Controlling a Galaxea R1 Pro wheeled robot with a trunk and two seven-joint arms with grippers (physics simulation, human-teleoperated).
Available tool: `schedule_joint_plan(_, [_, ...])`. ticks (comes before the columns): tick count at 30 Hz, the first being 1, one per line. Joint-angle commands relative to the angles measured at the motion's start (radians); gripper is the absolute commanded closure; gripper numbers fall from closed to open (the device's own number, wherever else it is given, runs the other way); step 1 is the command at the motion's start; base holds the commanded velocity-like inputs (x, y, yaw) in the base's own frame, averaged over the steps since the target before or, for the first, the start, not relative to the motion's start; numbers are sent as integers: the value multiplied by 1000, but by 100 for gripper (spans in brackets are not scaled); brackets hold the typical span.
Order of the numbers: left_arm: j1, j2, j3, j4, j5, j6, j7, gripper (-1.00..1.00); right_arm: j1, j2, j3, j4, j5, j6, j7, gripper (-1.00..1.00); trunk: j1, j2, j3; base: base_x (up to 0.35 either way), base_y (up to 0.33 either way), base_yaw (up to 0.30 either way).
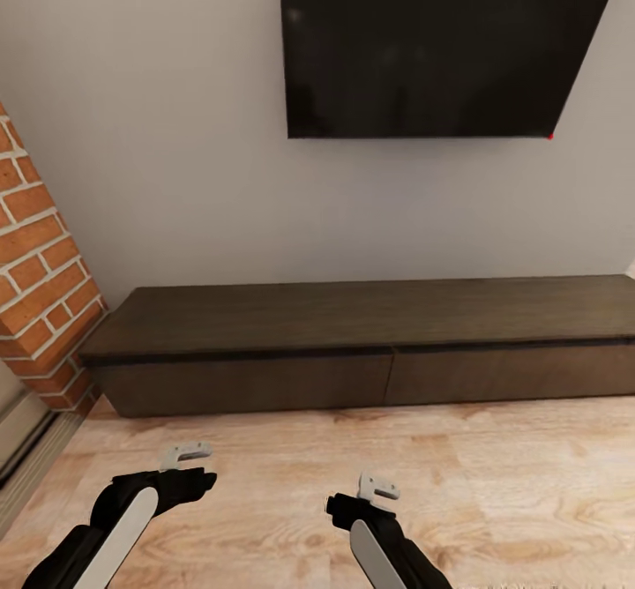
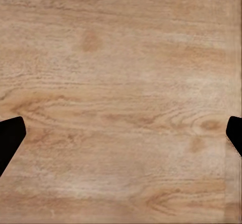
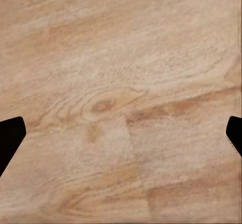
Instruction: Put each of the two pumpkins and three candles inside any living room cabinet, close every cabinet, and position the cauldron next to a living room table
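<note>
Left tool [image 1: 187, 455] and right tool [image 1: 379, 488] hang low in front of the robot, both pointed down at the wood floor [image 1: 494, 483]. In each wrist view the two black fingertips [image 2: 10, 138] [image 3: 10, 138] sit at opposite edges with bare planks between: jaws spread wide, nothing held.

Ahead, well apart from both tools, the cabinet [image 1: 370, 342] runs along the wall. Long, low, dark brown, two wide drawer fronts [image 1: 247, 382] meeting at a seam near mid-frame. Both fronts look flush and closed. Top surface bare.

Handling, as judged: a rigid, heavy unit that will not shift. No handles are visible; a dark recess runs under the top lip, and that is probably the place to hook a fingertip and pull straight out. The fronts look smooth and may be slippery to pinch.

Surroundings: black screen [image 1: 441, 42] on the wall above, well clear of the drawers. Brick column [image 1: 40, 280] stands just beside the cabinet's left end and could crowd the left arm there. Open floor between robot and cabinet.
</note>
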Motion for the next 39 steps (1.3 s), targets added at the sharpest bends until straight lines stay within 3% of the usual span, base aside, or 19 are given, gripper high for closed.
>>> schedule_joint_plan(1, [0, -2, -2, -1, 10, 8, 11, -100, 0, -1, 2, 0, -7, 1, -8, -100, -4, 7, 2, 0, 0, -244])
schedule_joint_plan(8, [0, -20, -2, -4, 9, 52, 11, -100, 1, -2, -19, 1, -9, -7, -10, -100, -31, 56, 22, 0, 0, -266])
schedule_joint_plan(11, [0, -44, -2, -4, 8, 65, 13, -100, 1, -2, -46, 1, -9, -7, -10, -100, -42, 77, 31, 0, 0, -276])
schedule_joint_plan(18, [0, -71, -3, -4, 7, 82, 14, -100, 1, -2, -59, 2, -9, -6, -11, -100, -69, 126, 53, 0, 0, -277])
schedule_joint_plan(29, [0, -75, -3, -5, 7, 86, 14, -100, 1, -2, -64, 12, -9, -7, -11, -100, -111, 203, 91, 0, 0, -273])
schedule_joint_plan(39, [0, -75, -3, -5, 7, 85, 14, -100, 1, -2, -96, 18, -9, -7, -9, -100, -150, 273, 127, 0, 0, -272])
